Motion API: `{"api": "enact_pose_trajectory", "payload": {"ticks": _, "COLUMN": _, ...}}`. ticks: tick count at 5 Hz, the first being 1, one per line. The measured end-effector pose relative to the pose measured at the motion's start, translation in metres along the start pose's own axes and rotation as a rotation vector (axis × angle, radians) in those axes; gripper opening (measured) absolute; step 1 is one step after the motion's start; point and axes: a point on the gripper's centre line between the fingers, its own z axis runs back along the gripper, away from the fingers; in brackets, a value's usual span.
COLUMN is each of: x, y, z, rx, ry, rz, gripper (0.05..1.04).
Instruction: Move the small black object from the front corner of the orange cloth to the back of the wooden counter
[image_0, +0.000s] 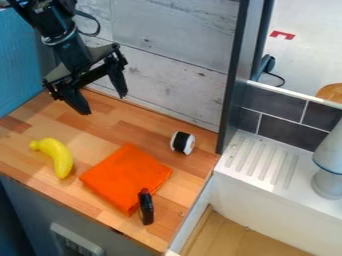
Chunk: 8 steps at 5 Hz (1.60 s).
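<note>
The gripper (105, 104) hangs at the upper left, above the back of the wooden counter, its two fingers spread apart with nothing between them. Below and left of it, a yellow banana (59, 157) lies on the counter. An orange folded cloth (125, 177) lies flat in the middle. At the cloth's lower right corner stands a small black object with a red top (145, 207), touching or very close to the cloth. A white roll-shaped piece with a black band (182, 142) rests near the back wall, right of the cloth.
The wooden counter (23, 159) ends at a blue wall on the left and a pale plank wall behind. A dark upright post (234, 75) stands at its back right corner. Farther right are a white ridged drainboard (257, 165) and a white-grey lamp-shaped object (328, 182).
</note>
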Motion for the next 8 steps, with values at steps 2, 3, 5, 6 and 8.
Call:
{"api": "enact_pose_trajectory", "payload": {"ticks": 2, "x": -0.03, "y": 0.009, "z": -0.011, "rx": 0.008, "ry": 0.018, "rz": -0.03, "gripper": 1.001}}
{"api": "enact_pose_trajectory", "payload": {"ticks": 3, "x": -0.042, "y": 0.015, "z": 0.007, "rx": 0.081, "ry": -0.058, "rz": -0.033, "gripper": 1.001}}
{"api": "enact_pose_trajectory", "payload": {"ticks": 5, "x": -0.089, "y": 0.017, "z": -0.018, "rx": 0.241, "ry": -0.062, "rz": -0.104, "gripper": 1.001}}
{"api": "enact_pose_trajectory", "payload": {"ticks": 6, "x": -0.111, "y": 0.014, "z": -0.036, "rx": 0.273, "ry": -0.046, "rz": -0.133, "gripper": 1.001}}
{"api": "enact_pose_trajectory", "payload": {"ticks": 8, "x": -0.128, "y": 0.007, "z": -0.054, "rx": 0.269, "ry": -0.039, "rz": -0.137, "gripper": 1.001}}
